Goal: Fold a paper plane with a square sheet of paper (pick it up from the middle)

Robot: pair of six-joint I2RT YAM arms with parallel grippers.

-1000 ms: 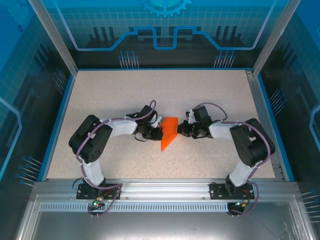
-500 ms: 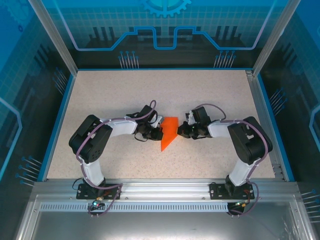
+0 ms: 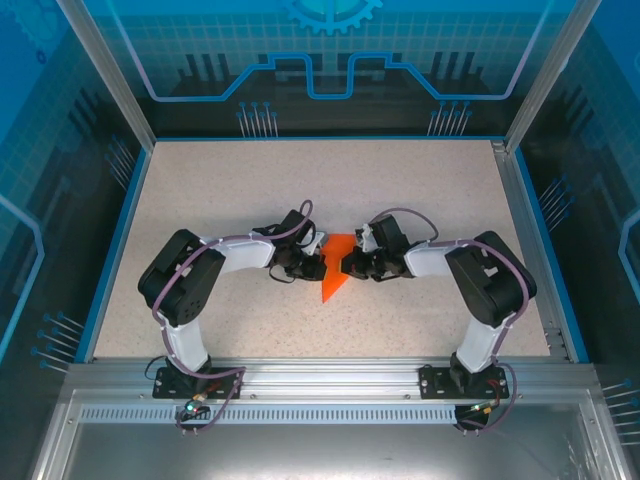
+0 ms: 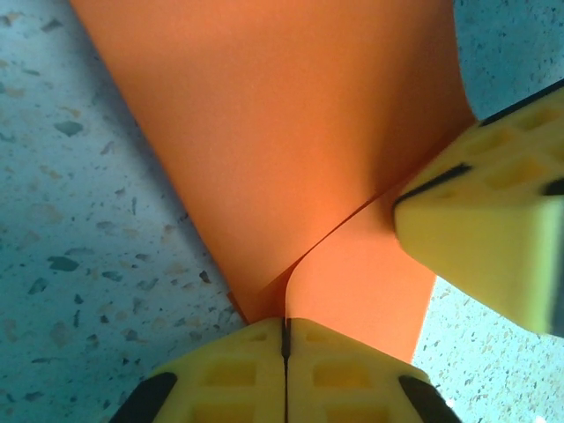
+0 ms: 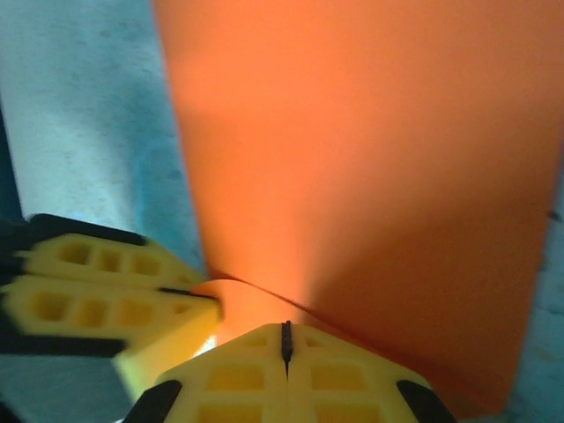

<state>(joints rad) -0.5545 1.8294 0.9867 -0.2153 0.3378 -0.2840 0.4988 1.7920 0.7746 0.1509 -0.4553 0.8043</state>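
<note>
Overhead, one folded square sheet of paper is lying mid-frame on the speckled table, with two grippers meeting over it: left gripper and right gripper. Left wrist: at bottom centre its fingers are pinching a raised flap. Right wrist: at bottom centre its fingers are pressing together at the paper's edge; whether they are gripping paper, I cannot tell

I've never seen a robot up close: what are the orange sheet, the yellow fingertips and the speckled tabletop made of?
The orange sheet looks like thin matte paper: it holds a sharp crease. The yellow fingertips seem moulded plastic or rubber, with recessed pockets. The tabletop looks like matte speckled laminate or stone-effect board.
</note>
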